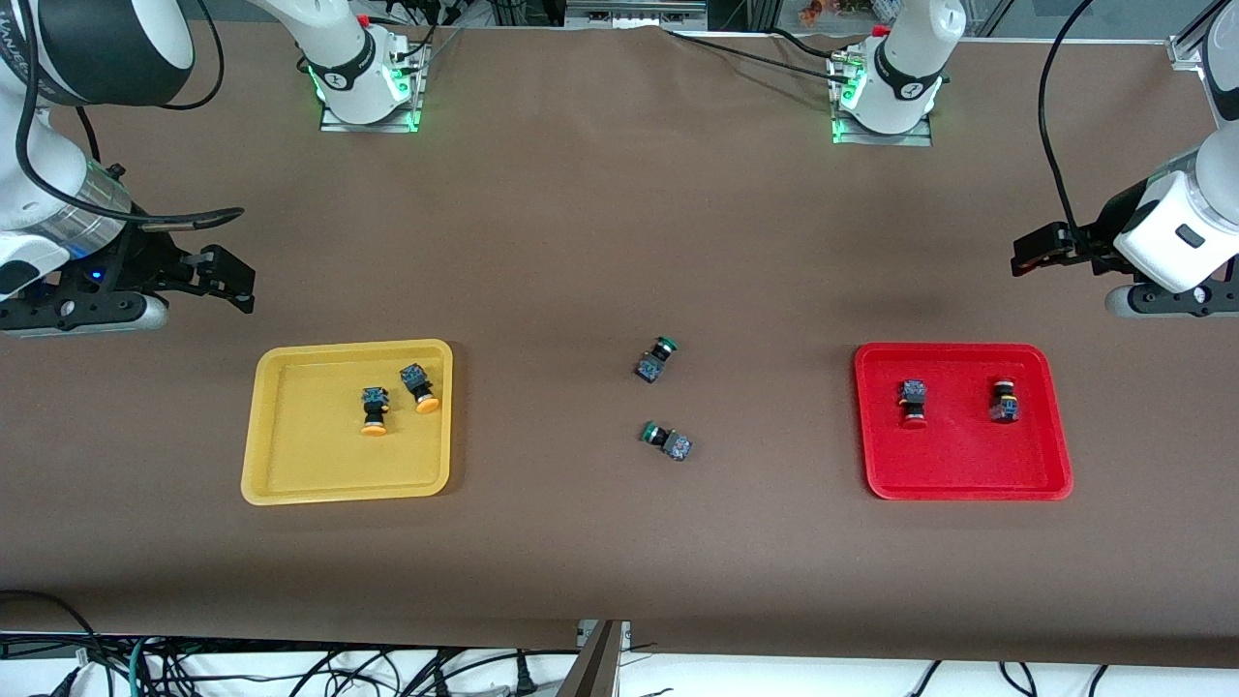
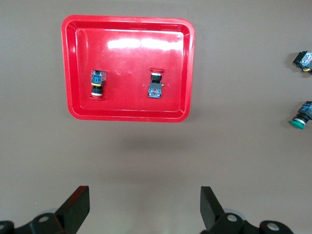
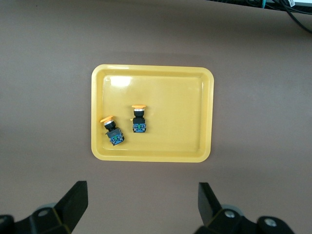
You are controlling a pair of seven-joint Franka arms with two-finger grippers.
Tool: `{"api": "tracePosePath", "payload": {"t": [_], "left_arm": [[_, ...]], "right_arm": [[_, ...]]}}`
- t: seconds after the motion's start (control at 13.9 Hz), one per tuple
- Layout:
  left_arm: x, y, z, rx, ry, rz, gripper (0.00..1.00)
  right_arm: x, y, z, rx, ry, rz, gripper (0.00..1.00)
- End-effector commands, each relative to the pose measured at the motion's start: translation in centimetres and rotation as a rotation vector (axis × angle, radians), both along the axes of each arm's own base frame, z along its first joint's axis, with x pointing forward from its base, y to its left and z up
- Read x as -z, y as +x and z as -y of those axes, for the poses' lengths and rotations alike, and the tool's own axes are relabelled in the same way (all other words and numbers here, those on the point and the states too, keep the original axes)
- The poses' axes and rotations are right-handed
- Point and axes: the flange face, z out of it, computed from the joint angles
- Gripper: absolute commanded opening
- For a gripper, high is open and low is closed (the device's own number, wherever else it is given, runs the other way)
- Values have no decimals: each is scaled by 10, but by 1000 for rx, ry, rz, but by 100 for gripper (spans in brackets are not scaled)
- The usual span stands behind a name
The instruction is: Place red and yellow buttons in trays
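Note:
The yellow tray [image 1: 310, 455] holds two yellow-capped buttons [image 1: 374, 410] [image 1: 419, 386], lying on their sides. They also show in the right wrist view [image 3: 112, 130] [image 3: 139, 119] in the yellow tray [image 3: 180, 122]. The red tray [image 1: 963, 465] holds two red-capped buttons [image 1: 912, 403] [image 1: 1004, 399], which also show in the left wrist view [image 2: 98, 83] [image 2: 156, 85] in the red tray [image 2: 126, 97]. My right gripper [image 1: 237, 254] [image 3: 141, 204] is open and empty over bare cloth beside the yellow tray. My left gripper [image 1: 1028, 254] [image 2: 145, 207] is open and empty over bare cloth beside the red tray.
Two green-capped buttons [image 1: 656, 358] [image 1: 667, 439] lie on the brown cloth between the trays, one nearer the front camera. Both show at the edge of the left wrist view [image 2: 303, 60] [image 2: 302, 114]. Cables hang below the table's front edge.

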Motion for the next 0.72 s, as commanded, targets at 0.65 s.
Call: {"api": "tracePosePath", "payload": {"t": [0.65], "left_arm": [[-13,22,-5,-18,5,38,100]], "right_arm": [[-8,-1,-4,-2,5,10,100]]}}
